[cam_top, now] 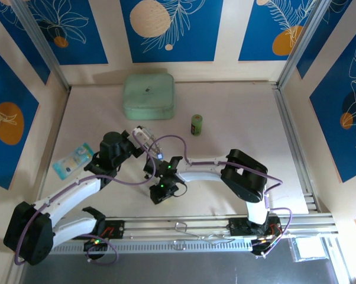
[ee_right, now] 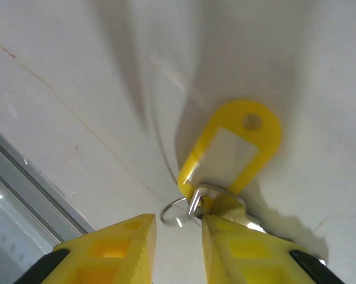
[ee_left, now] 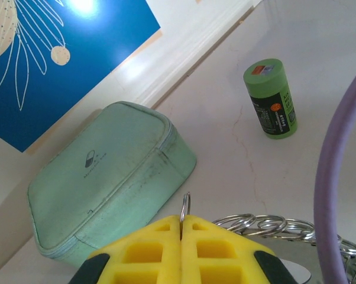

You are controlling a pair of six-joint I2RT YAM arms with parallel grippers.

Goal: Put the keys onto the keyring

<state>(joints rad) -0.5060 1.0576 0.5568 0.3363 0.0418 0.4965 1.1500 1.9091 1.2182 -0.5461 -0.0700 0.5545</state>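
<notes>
**Keyring clamped, yellow key under open jaws**

Well in front of the mint-green box [cam_top: 148, 94], the right gripper [ee_right: 177, 229] hangs with jaws parted over a yellow-tagged key [ee_right: 232, 145] lying on the table [cam_top: 237, 112]. The key's small split ring [ee_right: 173, 211] sits just off the fingertips. Nearer the box, the left gripper [ee_left: 181, 223] is pinched tight on the keyring [ee_left: 267, 225]. A green cylinder [cam_top: 196, 125] stands upright just right of the box.

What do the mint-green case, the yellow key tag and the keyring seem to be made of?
Mint-green case: probably fabric or faux leather with a matte finish; it shows a stitched zipper seam, soft rounded corners and dark scuffs.
Yellow key tag: most likely glossy plastic with a paler window; its surface is smooth and evenly coloured.
Keyring: thin silvery metal wire, polished; its coiled loops catch bright highlights.
</notes>
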